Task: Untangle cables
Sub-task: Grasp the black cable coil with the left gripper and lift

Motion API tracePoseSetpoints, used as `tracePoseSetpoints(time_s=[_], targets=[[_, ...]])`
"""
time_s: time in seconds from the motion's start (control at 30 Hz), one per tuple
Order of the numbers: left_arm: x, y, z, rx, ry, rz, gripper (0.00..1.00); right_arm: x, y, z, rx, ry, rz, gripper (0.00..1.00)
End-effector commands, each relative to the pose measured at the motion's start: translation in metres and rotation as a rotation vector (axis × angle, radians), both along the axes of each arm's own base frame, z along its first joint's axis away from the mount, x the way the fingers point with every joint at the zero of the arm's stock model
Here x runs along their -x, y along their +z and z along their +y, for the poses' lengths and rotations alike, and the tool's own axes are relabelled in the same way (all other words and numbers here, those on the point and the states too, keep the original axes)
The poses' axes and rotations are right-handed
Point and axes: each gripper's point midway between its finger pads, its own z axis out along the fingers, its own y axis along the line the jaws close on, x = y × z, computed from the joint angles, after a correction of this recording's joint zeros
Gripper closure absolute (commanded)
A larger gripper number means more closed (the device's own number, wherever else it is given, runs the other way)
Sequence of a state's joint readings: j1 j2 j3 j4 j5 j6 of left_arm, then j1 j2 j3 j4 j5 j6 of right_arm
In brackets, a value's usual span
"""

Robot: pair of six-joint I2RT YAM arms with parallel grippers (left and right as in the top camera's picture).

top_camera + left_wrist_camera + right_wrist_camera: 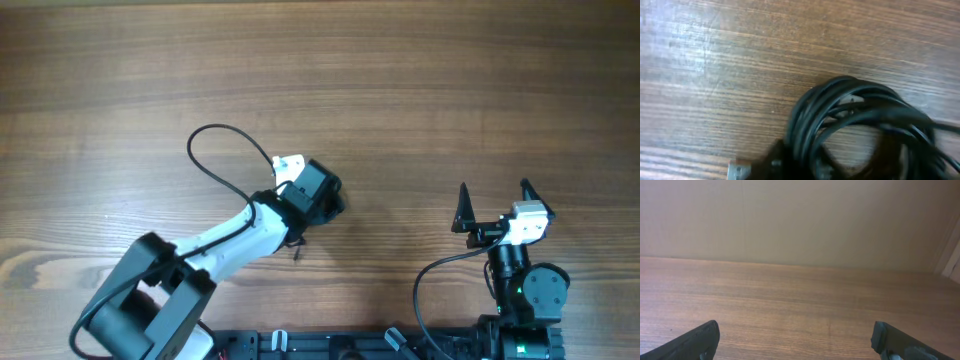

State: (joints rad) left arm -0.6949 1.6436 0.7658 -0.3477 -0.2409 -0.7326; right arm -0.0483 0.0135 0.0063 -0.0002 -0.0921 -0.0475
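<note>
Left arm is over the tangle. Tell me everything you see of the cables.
The cables are thin, glossy black cords, rubbery-looking, wound in several overlapping loops into one rough, tangled ring. The bundle lies on the wooden table, bare wood showing through its middle. A small metallic plug end pokes out at its lower left in the left wrist view. From overhead the left gripper hides nearly all of it; whether it grips them cannot be told.
</note>
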Motion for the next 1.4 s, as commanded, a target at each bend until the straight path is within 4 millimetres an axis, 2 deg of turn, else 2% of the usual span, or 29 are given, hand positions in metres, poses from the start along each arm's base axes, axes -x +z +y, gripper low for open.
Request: tracePoseSetpoints(time_s=[0.0,0.07,0.13,0.33,0.4,0.5,0.6,0.63,0.7,0.77,0.83,0.9,1.0,1.03,1.13,1.23,1.37], targets=[[0.000,-0.008,0.002,-0.011,0.034,0.014,0.96,0.000,0.002,-0.001,0.005,-0.010,-0.012,0.00],[-0.004,-0.001,0.002,0.000,0.043,0.002,0.96,0.000,0.003,-0.001,0.006,-0.010,-0.014,0.00],[-0.011,0.015,0.002,0.015,0.057,-0.014,0.96,0.000,0.003,-0.001,0.006,-0.010,-0.014,0.00],[-0.031,0.085,0.002,0.093,0.109,-0.100,0.96,0.000,0.002,-0.001,0.005,-0.010,-0.012,0.00],[-0.036,0.113,0.002,0.183,0.198,-0.150,0.96,0.001,0.003,0.003,0.002,0.013,-0.015,0.00],[-0.033,0.132,0.005,0.309,0.357,-0.168,0.96,0.002,0.005,0.018,-0.087,0.103,-0.014,0.00],[-0.023,0.131,0.009,0.401,0.540,-0.115,0.96,0.006,0.007,0.035,-0.524,0.202,0.047,0.00],[-0.016,0.126,0.010,0.440,0.647,-0.069,0.96,0.009,0.007,0.047,-0.873,0.264,0.130,0.00],[-0.007,0.121,0.012,0.484,0.790,-0.017,0.96,0.014,0.007,0.060,-1.236,0.321,0.253,0.00],[-0.004,0.119,0.014,0.520,0.893,0.007,0.96,0.012,0.007,0.056,-1.467,0.279,0.289,0.00],[-0.004,0.119,0.014,0.554,0.966,0.014,0.96,0.008,0.007,0.047,-1.584,0.226,0.271,0.00],[-0.003,0.119,0.012,0.590,1.025,0.027,0.96,0.007,0.010,0.043,-1.487,0.222,0.220,0.00],[-0.002,0.118,0.007,0.637,1.089,0.061,0.96,0.013,0.026,0.055,-1.036,0.345,0.124,0.00],[-0.001,0.118,0.006,0.638,1.082,0.067,0.96,0.014,0.025,0.059,-0.995,0.362,0.129,0.00],[0.000,0.118,0.003,0.589,0.942,0.068,0.96,0.016,0.022,0.069,-0.999,0.413,0.183,0.00],[-0.001,0.121,-0.008,0.544,0.706,0.066,0.96,0.023,0.021,0.087,-1.007,0.503,0.291,0.00],[-0.007,0.142,-0.051,0.639,0.338,0.066,0.96,0.030,0.022,0.111,-1.100,0.628,0.466,0.00]])
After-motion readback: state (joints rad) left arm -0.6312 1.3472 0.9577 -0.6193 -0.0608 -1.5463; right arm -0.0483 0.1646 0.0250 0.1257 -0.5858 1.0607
